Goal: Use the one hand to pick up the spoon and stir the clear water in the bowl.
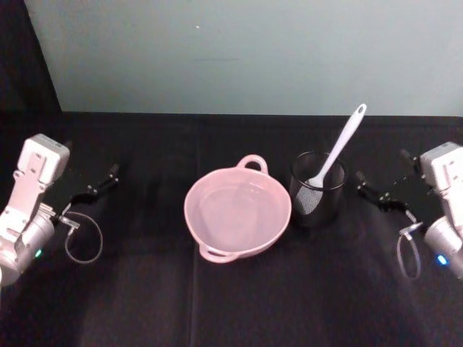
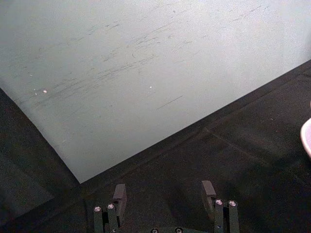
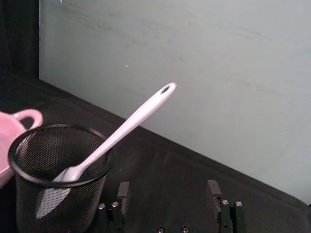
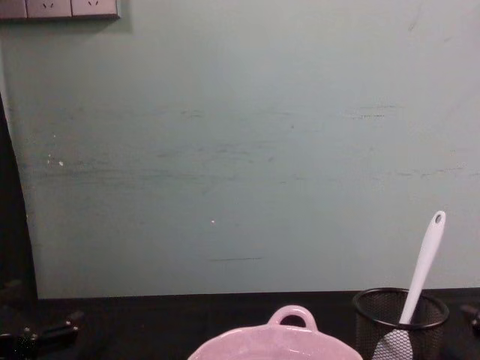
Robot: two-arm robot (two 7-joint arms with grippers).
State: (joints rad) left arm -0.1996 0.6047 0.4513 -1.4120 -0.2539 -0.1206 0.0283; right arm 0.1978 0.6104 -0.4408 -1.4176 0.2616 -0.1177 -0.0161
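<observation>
The pale pink bowl [image 1: 191, 217] sits mid-table with clear water in it and a loop handle at its far rim; it also shows in the chest view [image 4: 255, 346]. The white spoon [image 1: 344, 142] stands head-down in a black wire-mesh cup [image 1: 319, 204] just right of the bowl, handle leaning up and back. In the right wrist view the spoon [image 3: 132, 122] rises from the cup ahead of my right gripper [image 3: 167, 191], which is open and holds nothing. My right gripper [image 1: 367, 186] hovers right of the cup. My left gripper [image 1: 107, 179] waits far left, open [image 2: 164, 194].
A black cloth [image 1: 231, 303] covers the table up to a pale green wall [image 1: 246, 50] behind. Loose cable loops hang by both wrists. Wall sockets [image 4: 60, 7] sit high on the wall. Bare cloth lies in front of the bowl.
</observation>
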